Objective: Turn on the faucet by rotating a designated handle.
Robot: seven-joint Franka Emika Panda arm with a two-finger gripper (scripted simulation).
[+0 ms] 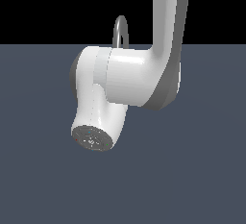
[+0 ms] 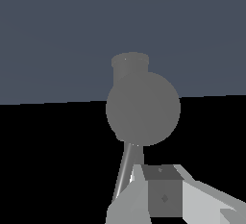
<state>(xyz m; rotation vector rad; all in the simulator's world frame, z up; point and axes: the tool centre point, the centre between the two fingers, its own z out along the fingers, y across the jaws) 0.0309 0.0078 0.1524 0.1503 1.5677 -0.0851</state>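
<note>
1. Mostly, the robot arm (image 1: 139, 74) hides the faucet (image 1: 121, 30); only its arched spout peeks above.
2. Close up, the gripper (image 2: 144, 196) sits beside the handle (image 2: 126, 170).
3. Whether its fingers are apart, I cannot tell.

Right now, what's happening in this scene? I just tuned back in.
A single arm is working at the faucet to turn its handle. In the exterior view the arm blocks nearly everything; only the top of the spout arch shows behind it. The wrist view looks at the faucet up close, with the thin handle rod running toward the claw, right beside it. Whether the claw touches or grips the handle can't be told from here.
</note>
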